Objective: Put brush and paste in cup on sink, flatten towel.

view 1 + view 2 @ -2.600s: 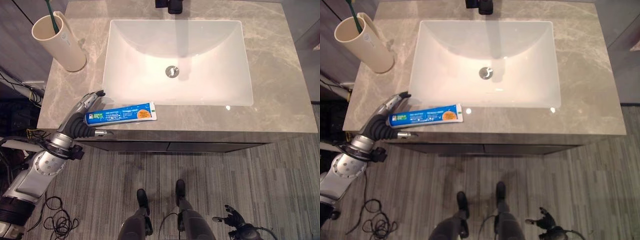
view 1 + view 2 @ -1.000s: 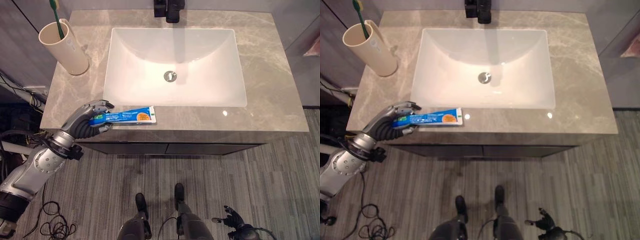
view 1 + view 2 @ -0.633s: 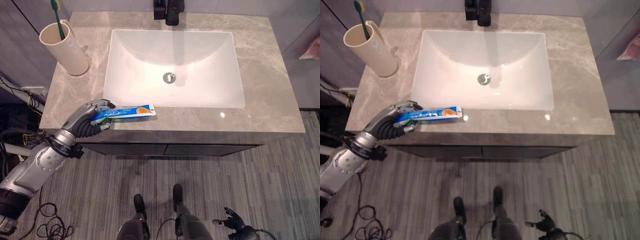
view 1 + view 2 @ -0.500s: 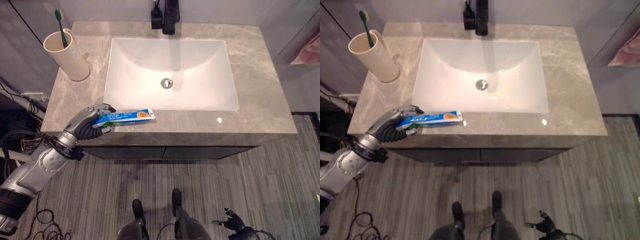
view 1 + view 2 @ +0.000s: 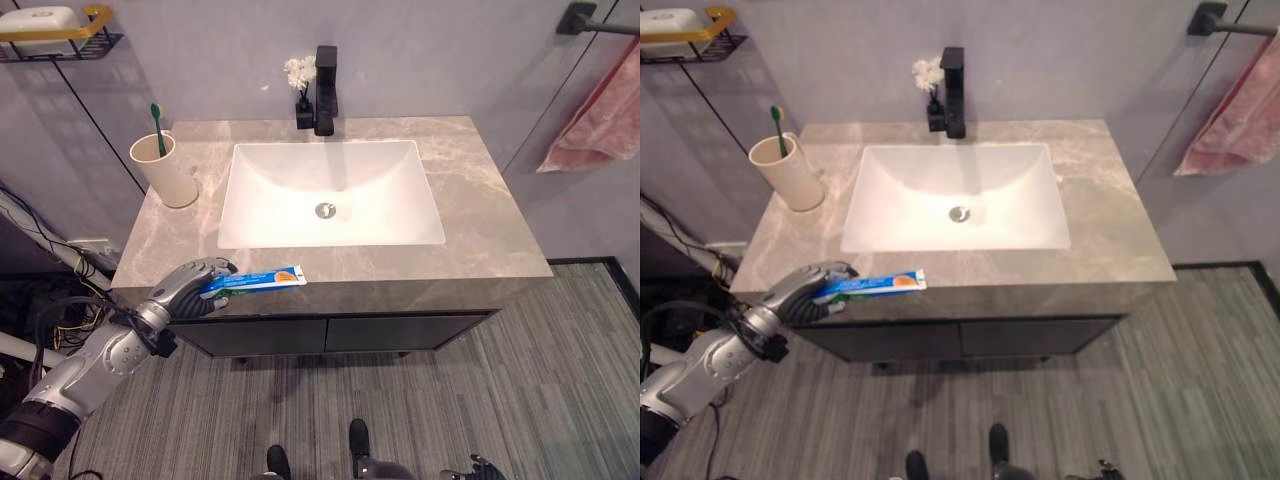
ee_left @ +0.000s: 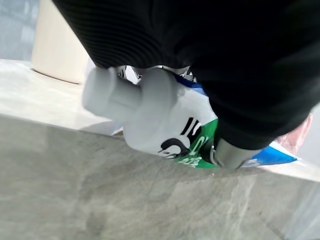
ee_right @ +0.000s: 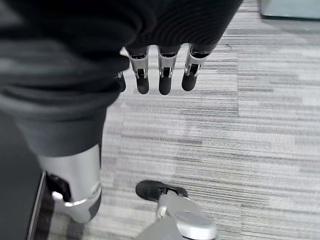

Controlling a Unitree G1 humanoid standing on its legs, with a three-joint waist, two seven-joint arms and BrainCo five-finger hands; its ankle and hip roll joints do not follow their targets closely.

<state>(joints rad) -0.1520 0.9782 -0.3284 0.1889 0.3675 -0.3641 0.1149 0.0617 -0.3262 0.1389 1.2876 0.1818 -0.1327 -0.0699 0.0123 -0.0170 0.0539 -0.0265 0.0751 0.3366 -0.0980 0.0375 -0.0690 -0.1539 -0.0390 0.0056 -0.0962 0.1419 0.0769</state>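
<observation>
A blue toothpaste tube [image 5: 262, 278] is held at the counter's front edge, before the white basin [image 5: 330, 190]. My left hand [image 5: 188, 288] is shut on its cap end, fingers curled over it. The left wrist view shows the white cap [image 6: 145, 107] sticking out of the grip just above the stone. A beige cup [image 5: 167, 172] stands at the counter's back left corner with a green toothbrush [image 5: 156, 117] upright in it. A pink towel [image 5: 598, 105] hangs bunched from a wall rail at the right. My right hand [image 7: 161, 75] hangs over the floor, fingers straight and empty.
A black faucet [image 5: 325, 78] and a small vase of white flowers [image 5: 298, 80] stand behind the basin. A wire shelf with soap [image 5: 45, 22] is on the wall above the cup. The grey stone counter [image 5: 480, 215] ends beneath the tube.
My left hand, open beside the tube at first, has curled round its cap end. The camera has tilted up, bringing the wall, shelf and towel into view.
</observation>
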